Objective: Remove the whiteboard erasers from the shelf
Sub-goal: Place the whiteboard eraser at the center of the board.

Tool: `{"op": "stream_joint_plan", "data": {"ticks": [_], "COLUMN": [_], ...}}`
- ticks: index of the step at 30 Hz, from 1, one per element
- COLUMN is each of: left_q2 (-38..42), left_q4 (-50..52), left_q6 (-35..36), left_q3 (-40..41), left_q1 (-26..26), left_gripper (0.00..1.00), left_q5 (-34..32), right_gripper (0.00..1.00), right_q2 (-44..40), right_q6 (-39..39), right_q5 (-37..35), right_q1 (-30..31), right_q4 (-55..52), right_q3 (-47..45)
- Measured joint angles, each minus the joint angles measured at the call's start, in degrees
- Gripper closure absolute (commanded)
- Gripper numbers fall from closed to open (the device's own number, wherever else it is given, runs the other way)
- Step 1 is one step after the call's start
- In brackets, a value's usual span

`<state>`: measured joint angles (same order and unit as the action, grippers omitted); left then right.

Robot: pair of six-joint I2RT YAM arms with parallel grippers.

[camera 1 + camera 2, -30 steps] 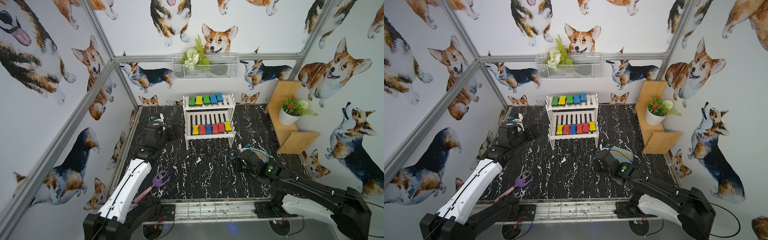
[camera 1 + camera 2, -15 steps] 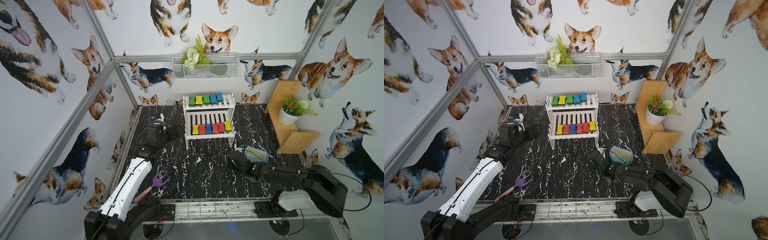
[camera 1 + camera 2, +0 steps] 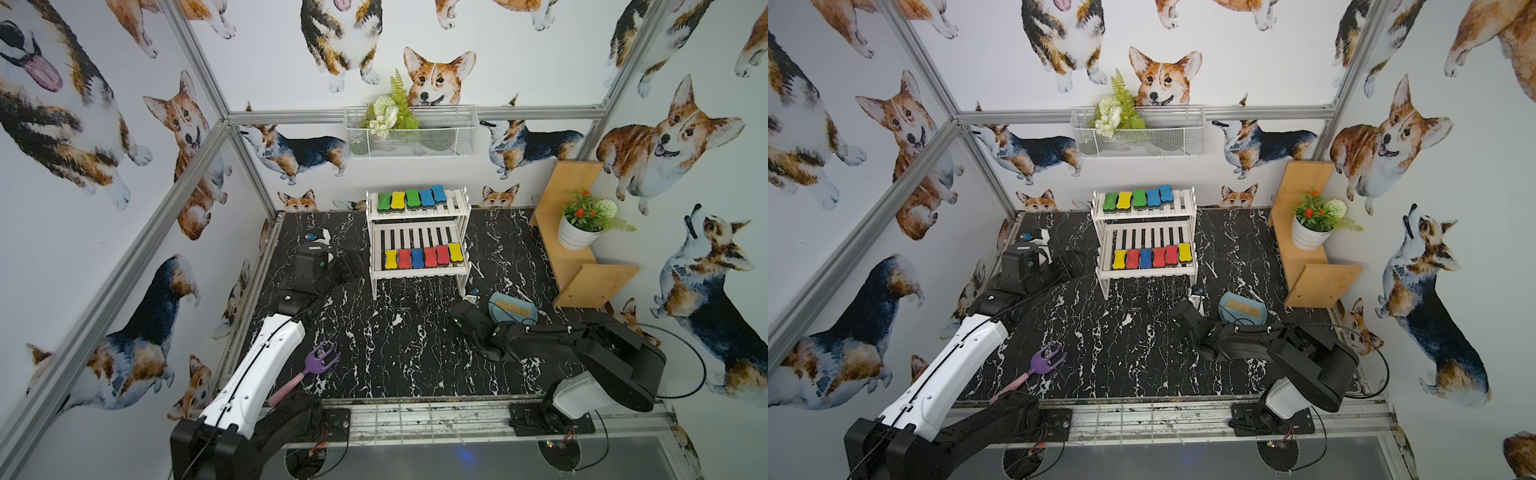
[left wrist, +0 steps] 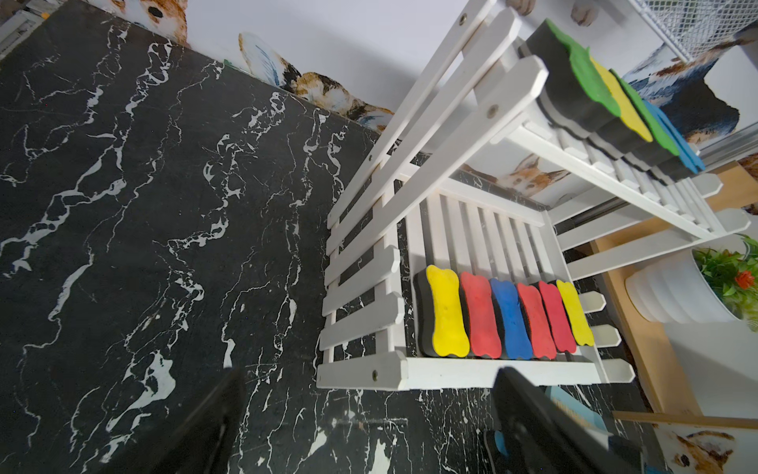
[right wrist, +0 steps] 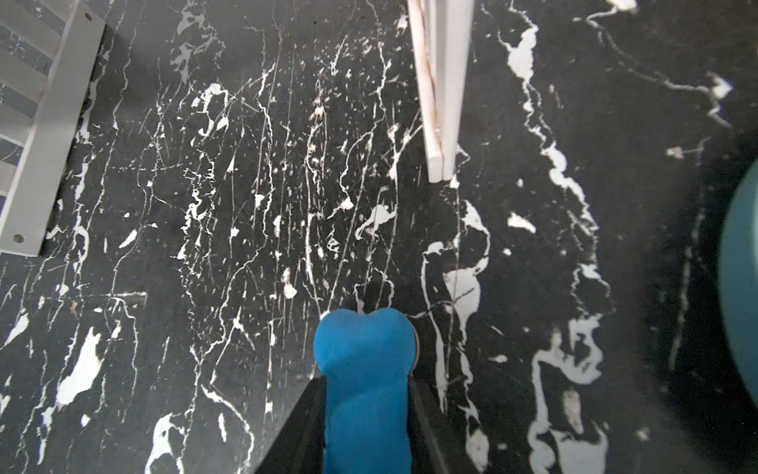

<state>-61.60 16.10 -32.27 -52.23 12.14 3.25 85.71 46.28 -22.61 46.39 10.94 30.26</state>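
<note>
Blue eraser, which I judge light, squashy foam best taken across its narrow waist, sits over the tabletop between the jaws of my right tool, pinched or merely flanked I cannot tell; eleven more erasers line the shelf, left tool spread wide facing them.

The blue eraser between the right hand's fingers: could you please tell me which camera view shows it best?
The right wrist view: the blue eraser fills the foreground, sitting between the fingers of the right hand. In both top views the hand and arm hide it. The left wrist view does not show it clearly.
</note>
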Motion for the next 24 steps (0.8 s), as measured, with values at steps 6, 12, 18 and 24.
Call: {"op": "stream_joint_plan", "data": {"ticks": [6, 12, 18, 24], "left_q2": [-0.2, -0.33, -0.48, -0.35], "left_q4": [-0.02, -0.02, -0.02, -0.02], "left_q6": [0.04, 0.04, 0.04, 0.02], "left_q3": [0.09, 0.13, 0.11, 0.11], "left_q1": [0.0, 0.0, 0.0, 0.0], "left_gripper": [0.0, 0.0, 0.0, 0.0], "left_q5": [0.17, 0.33, 1.16, 1.73], "right_gripper": [0.44, 0.21, 0.2, 0.2], "right_q2": [0.37, -1.6, -5.29, -9.51], "right_q6": [-0.61, -1.66, -2.8, -4.76], "right_q5": [0.2, 0.04, 0.04, 0.85], "right_q1": [-0.02, 0.0, -0.02, -0.02], "right_q4": [0.13, -0.07, -1.51, -6.84], "right_q3": [0.17, 0.44, 1.53, 4.2]}}
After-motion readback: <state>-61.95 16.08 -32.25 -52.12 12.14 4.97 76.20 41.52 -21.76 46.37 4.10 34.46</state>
